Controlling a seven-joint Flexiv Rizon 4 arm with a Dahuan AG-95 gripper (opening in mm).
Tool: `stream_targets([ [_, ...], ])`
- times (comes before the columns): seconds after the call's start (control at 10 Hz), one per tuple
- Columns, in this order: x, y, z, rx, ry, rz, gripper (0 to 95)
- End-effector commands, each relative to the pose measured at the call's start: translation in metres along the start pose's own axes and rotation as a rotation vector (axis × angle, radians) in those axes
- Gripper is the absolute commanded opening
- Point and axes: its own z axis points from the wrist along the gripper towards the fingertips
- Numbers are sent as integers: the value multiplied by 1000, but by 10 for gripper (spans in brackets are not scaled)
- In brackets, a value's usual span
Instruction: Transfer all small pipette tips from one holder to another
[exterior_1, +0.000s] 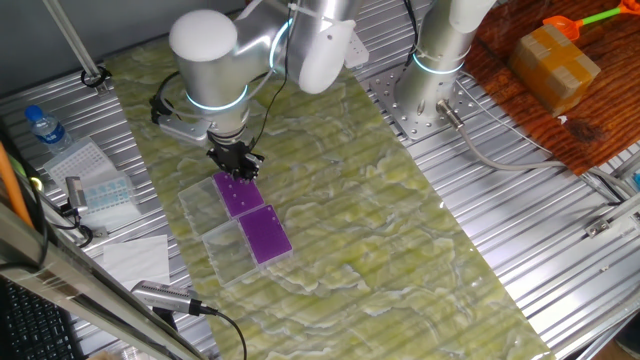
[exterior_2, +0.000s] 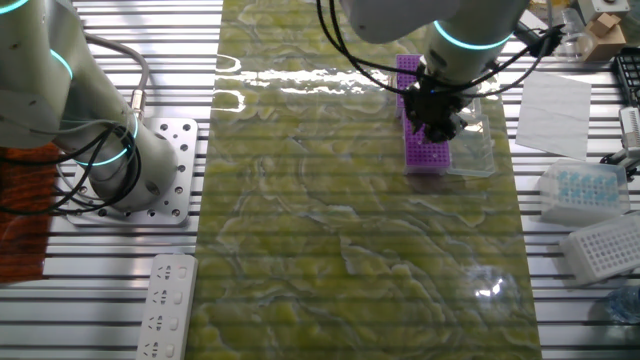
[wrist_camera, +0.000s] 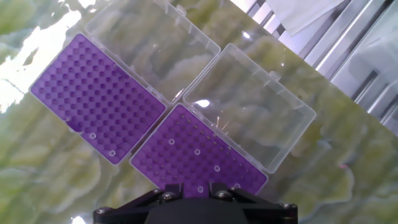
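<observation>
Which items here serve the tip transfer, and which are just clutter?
Job:
- near purple rack
- far purple rack
- small pipette tips
- claw

Clutter:
- water bottle
- blue tip box
- power strip

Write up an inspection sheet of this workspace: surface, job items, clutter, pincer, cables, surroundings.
Surface: green marbled mat on a ribbed metal table.
Job's things: two purple racks, near rack and far rack, side by side, each with an open clear lid; a few white tips sit in the near rack, two in the far one.
Clutter: water bottle, pale blue tip box, papers off the mat.
Pincer: pincer hangs over the near rack; open or shut cannot be told.
Cables: black cable along the arm; grey hose on the table.
Surroundings: second arm base, power strip.
</observation>
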Motion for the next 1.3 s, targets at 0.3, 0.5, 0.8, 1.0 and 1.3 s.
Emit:
stream_targets([
  [0.3, 3, -2, 11, 6, -9, -11, 190],
  [0.5, 4, -2, 13, 9, -13, -17, 190],
  [0.8, 5, -3, 16, 20, -17, -24, 190],
  [1.0, 5, -3, 16, 23, -20, -25, 0],
  [1.3, 5, -3, 16, 23, -23, -27, 0],
])
